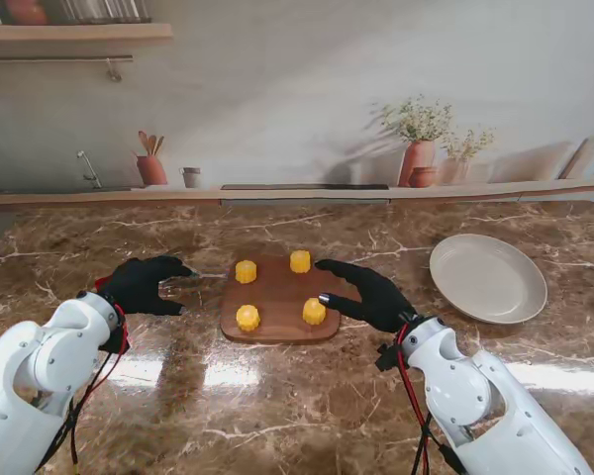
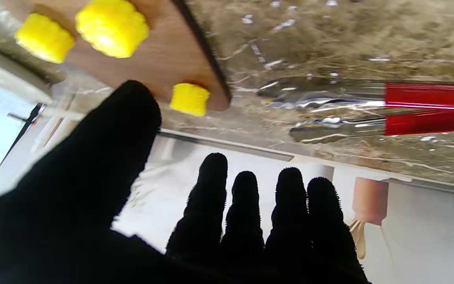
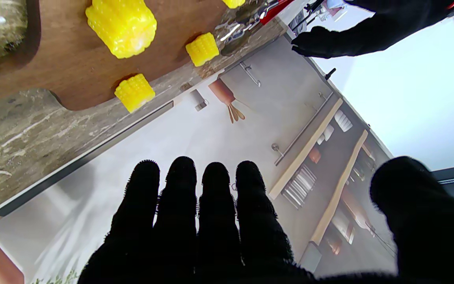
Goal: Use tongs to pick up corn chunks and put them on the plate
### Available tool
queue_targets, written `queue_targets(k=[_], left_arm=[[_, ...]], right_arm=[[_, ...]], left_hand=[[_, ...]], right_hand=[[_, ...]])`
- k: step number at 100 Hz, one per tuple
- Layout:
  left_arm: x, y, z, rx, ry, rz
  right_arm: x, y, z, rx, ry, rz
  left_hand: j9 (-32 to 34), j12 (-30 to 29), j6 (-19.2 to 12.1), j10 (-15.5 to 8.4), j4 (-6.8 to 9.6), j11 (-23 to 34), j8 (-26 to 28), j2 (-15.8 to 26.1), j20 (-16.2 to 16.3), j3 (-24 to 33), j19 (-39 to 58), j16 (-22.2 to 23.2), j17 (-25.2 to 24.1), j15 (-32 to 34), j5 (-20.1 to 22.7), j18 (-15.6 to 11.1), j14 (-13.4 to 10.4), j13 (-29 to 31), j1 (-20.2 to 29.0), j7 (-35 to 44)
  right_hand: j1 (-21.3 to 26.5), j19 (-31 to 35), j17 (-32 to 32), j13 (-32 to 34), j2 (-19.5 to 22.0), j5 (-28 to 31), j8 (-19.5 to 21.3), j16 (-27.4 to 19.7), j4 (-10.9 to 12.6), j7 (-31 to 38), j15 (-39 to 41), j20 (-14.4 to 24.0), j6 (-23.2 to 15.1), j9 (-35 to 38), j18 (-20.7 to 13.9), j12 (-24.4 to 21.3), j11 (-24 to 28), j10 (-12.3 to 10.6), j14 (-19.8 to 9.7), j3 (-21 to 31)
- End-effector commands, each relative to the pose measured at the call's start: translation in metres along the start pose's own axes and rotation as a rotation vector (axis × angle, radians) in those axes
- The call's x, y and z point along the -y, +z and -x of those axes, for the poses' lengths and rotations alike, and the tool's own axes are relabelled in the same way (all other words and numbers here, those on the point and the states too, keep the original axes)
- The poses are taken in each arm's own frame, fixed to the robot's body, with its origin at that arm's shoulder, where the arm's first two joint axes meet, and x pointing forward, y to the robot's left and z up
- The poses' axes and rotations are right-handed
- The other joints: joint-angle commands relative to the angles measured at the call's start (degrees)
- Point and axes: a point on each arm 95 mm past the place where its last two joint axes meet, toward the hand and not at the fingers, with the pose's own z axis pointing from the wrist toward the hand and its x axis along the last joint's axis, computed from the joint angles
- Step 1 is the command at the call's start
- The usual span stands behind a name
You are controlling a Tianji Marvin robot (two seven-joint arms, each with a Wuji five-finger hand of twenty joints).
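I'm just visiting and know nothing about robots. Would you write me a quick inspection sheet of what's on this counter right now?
Surface: brown marble counter, glossy.
Job's things: four corn chunks on a wooden board; white plate bare, to the right; red-handled tongs lying on the counter, under the left hand.
Clutter: nothing seen.
Hands: left hand open over the tongs; right hand open, at the board's right edge.
Cables: red and black wires along both wrists.
Surroundings: kitchen backdrop with vases and shelf.
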Motion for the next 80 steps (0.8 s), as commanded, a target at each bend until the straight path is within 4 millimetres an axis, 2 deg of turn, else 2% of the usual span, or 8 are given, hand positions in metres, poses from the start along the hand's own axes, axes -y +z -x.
queue_targets(k=[1, 29, 37, 80], left_arm=[[0.014, 0.01, 0.016, 0.04, 0.036, 0.009], [0.013, 0.055, 0.027, 0.077, 0.067, 0.141], [0.011, 0.065, 0.028, 0.072, 0.082, 0.183], [-0.005, 0.099, 0.034, 0.062, 0.161, 0.308]], right_arm=[[0.005, 0.0, 0.002, 0.013, 0.008, -0.033], [-0.002, 0.003, -0.005, 0.007, -0.004, -0.04], [-0.003, 0.002, -0.007, 0.008, -0.004, -0.035], [-0.001, 0.003, -0.006, 0.019, 0.012, -0.036]], left_hand=[[-0.09, 0.68, 0.26, -0.03, -1.79, 1.16, -0.34, -2.3, 1.58, 1.23, 2.3, 1.18, 0.65, 1.54, -3.16, -0.89, -0.43, 0.95, -1.76, 0.08], [-0.99, 2.54, 0.7, 0.21, -2.64, 2.44, 0.2, -3.71, 3.72, 0.7, 2.23, 4.39, 0.62, 3.57, -4.17, -0.15, 0.53, 0.82, -3.0, 1.12], [-0.51, 3.32, 0.05, -0.15, -2.78, 2.47, 1.0, -3.88, 5.84, 0.44, 3.4, 5.48, 1.35, 3.81, -3.96, 0.81, 0.39, 1.13, -3.3, 2.68], [3.06, 7.01, -2.52, -1.67, -2.9, 3.94, 4.94, -3.73, 12.95, 1.22, 5.76, 11.52, 2.18, 7.95, -2.64, 3.95, 1.11, 4.48, -3.91, 10.02]], right_hand=[[1.59, -0.34, 0.33, -0.49, -0.42, -0.15, 0.56, -0.55, 1.77, -0.42, 0.02, -0.41, -1.03, 0.54, -2.15, -0.1, 0.08, -0.98, -1.91, -1.12], [2.02, -0.11, 0.46, -0.23, -0.51, 0.14, 0.69, -0.46, 1.73, -0.27, 0.06, -0.15, -1.24, 1.03, -1.98, 0.18, 0.3, -1.07, -1.95, -1.3], [2.11, -0.07, 0.5, -0.18, -0.63, 0.19, 0.71, -0.44, 1.73, -0.24, 0.08, -0.1, -1.25, 1.16, -1.99, 0.25, 0.34, -1.11, -1.97, -1.33], [2.56, 0.02, 0.63, 0.14, -0.75, 0.48, 0.79, -0.31, 1.72, -0.13, 0.18, 0.08, -1.35, 1.75, -1.89, 0.6, 0.53, -1.07, -1.85, -1.42]])
